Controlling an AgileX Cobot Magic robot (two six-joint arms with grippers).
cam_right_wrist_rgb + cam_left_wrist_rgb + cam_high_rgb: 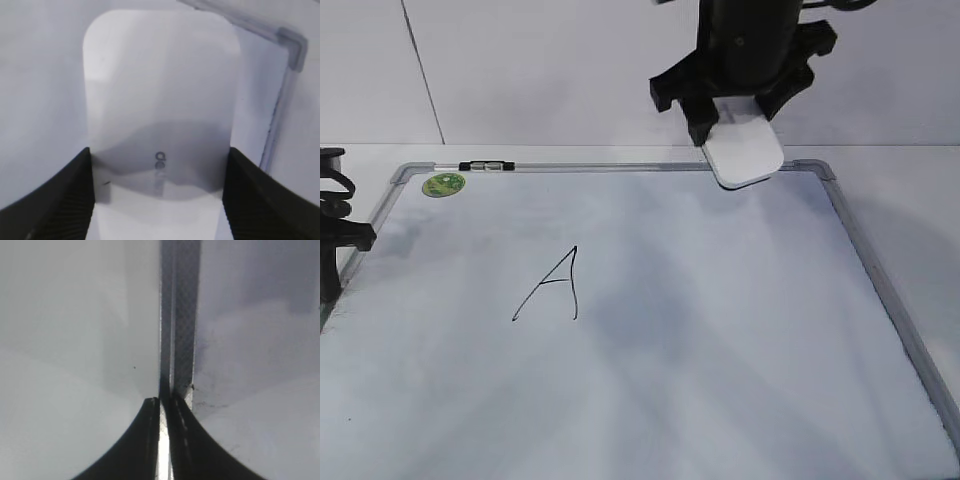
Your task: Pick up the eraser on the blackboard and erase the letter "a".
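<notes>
The white eraser is clamped between the fingers of my right gripper and hangs tilted over the top edge of the blackboard, near its top right corner. In the right wrist view the eraser fills the space between the right gripper's two fingers, with grey lettering on top and the board's frame corner beyond. No lowercase "a" shows in any view. My left gripper sits at the board's left edge, and its fingers are shut over the frame strip.
A tall capital "A" is drawn left of the board's centre. A green round sticker and a black-and-white marker lie at the board's top left. A white wall stands behind the board.
</notes>
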